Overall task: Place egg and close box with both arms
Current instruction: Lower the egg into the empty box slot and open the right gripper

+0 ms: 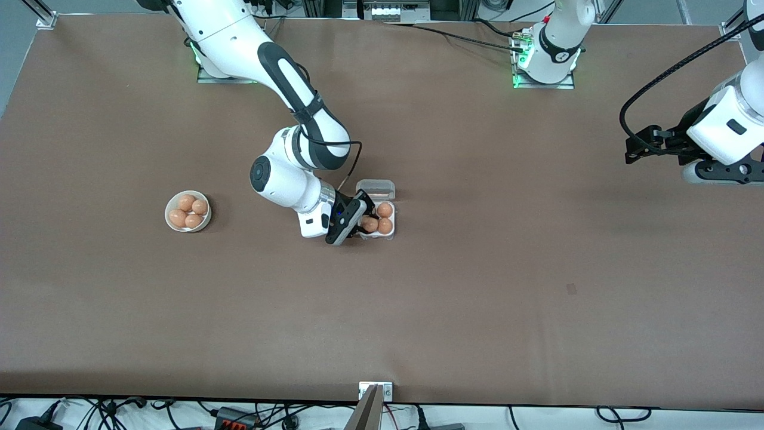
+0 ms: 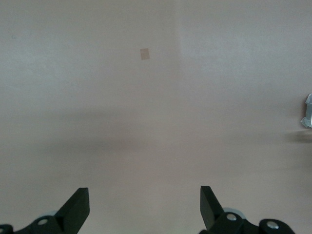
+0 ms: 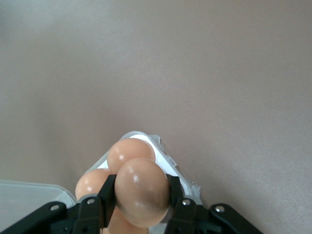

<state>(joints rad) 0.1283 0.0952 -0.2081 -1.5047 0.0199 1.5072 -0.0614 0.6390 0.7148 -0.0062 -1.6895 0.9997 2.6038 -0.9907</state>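
The clear box (image 1: 389, 235) lies mid-table with its lid (image 1: 376, 189) open and lying flat, farther from the front camera. Three eggs sit in its cells, two of them toward the left arm's end, one (image 1: 385, 209) farther from the camera than the other (image 1: 385, 226). My right gripper (image 1: 365, 224) is shut on a fourth egg (image 1: 369, 224) low over the box. In the right wrist view this gripper (image 3: 142, 195) holds the egg (image 3: 143, 191) above the box (image 3: 165, 155), with the three seated eggs (image 3: 130, 150) around it. My left gripper (image 1: 632, 149) waits open and empty above the table's left-arm end (image 2: 145, 195).
A round white bowl (image 1: 169, 222) holding several eggs (image 1: 187, 211) stands toward the right arm's end. A small dark patch (image 1: 571, 289) marks the table, also in the left wrist view (image 2: 145, 53). A metal bracket (image 1: 375, 391) sits at the table's near edge.
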